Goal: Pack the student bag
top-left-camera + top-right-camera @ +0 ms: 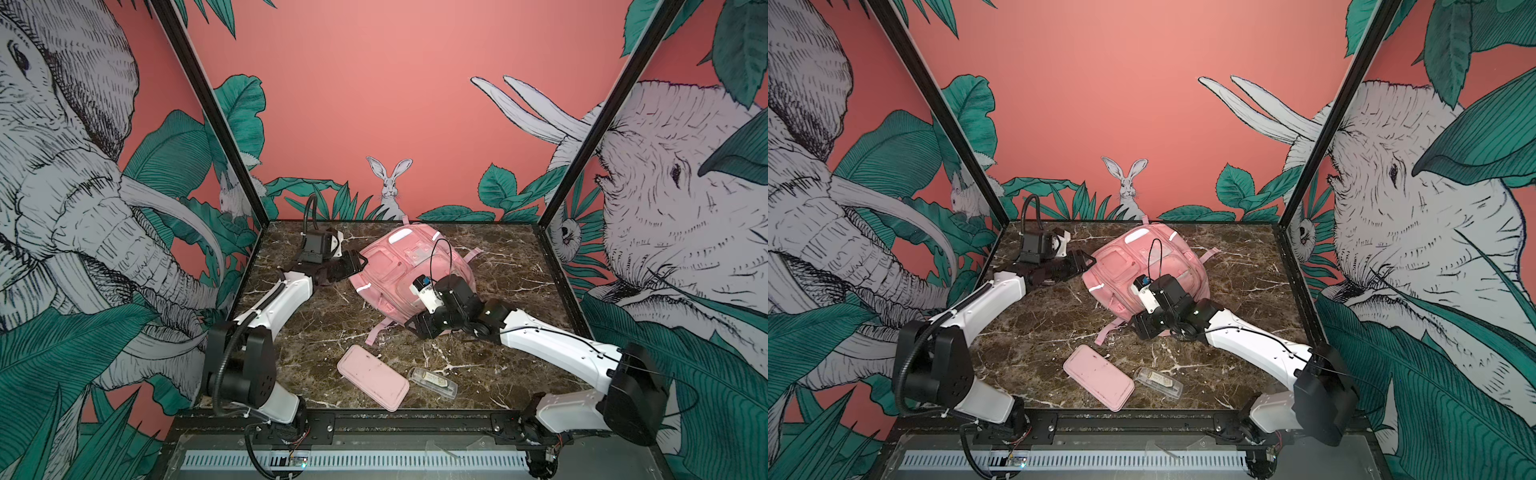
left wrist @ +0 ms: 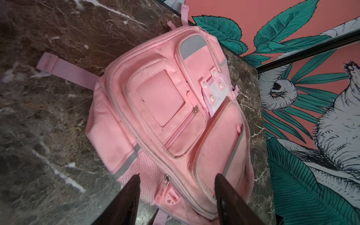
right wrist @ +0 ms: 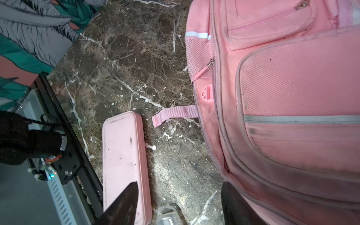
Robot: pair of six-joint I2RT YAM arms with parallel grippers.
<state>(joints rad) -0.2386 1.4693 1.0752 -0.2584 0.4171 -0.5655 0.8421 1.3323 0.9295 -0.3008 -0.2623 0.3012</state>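
The student bag is lying front-up on the marble table, reaching from the centre toward twelve o'clock, and the front pockets I can see are zipped. I am watching the left gripper hovering at the bag's nine o'clock edge. Its jaws are standing wide apart with nothing clamped between them, and I cannot tell whether the tips are brushing the fabric. The right gripper is hanging at the bag's five o'clock corner, also spread wide and gripping nothing, with bare marble showing between the jaws. A flat pink pencil case is resting at six o'clock, apart from the bag. A small clear box is lying just beside the case, at its three o'clock. A pink strap is trailing from the bag toward seven o'clock.
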